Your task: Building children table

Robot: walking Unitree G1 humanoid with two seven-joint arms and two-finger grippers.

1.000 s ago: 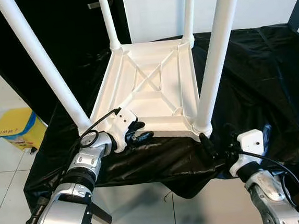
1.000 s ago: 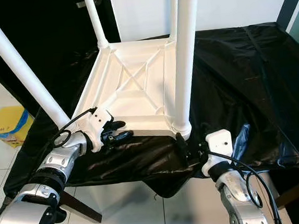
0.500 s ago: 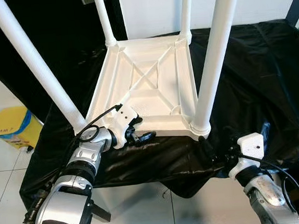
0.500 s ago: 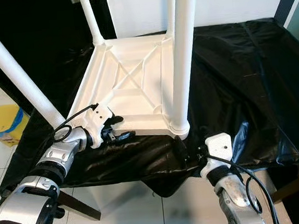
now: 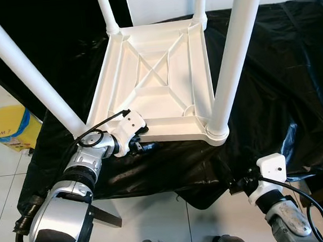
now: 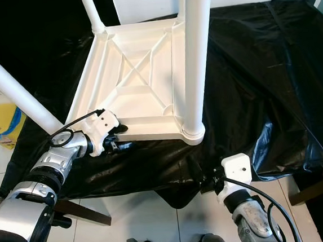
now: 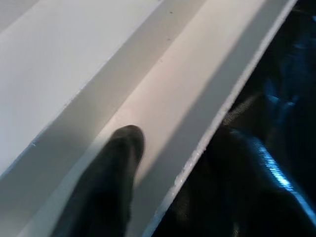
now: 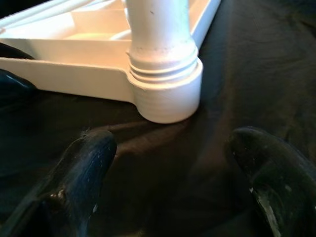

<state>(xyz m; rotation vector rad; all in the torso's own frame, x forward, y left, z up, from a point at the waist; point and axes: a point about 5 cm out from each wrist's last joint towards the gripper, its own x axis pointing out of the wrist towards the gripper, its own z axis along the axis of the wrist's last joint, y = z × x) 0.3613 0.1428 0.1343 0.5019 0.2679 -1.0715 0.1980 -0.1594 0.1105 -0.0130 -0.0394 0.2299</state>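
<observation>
A bench [image 5: 292, 58] draped in a black plastic sheet [image 6: 248, 74] carries a white children's table [image 5: 158, 81], upside down with its ribbed underside facing up and 4 round legs [image 5: 233, 64] rising from the corners. The table sits toward the bench's near-left part, its near edge close to the sheet's front drop. The left gripper [image 5: 142, 145] is at the table's near rim by the near-left corner; in the left wrist view, 1 black finger [image 7: 111, 182] lies against the white rim, and whether the fingers pinch it cannot be told. The right gripper [image 8: 173, 168], fingers spread wide, hovers low in front of the near-right leg's threaded collar [image 8: 165, 84], apart from it. A yellow bin [image 5: 6, 129] stands on the tiled floor [image 5: 3, 186] to the left.
</observation>
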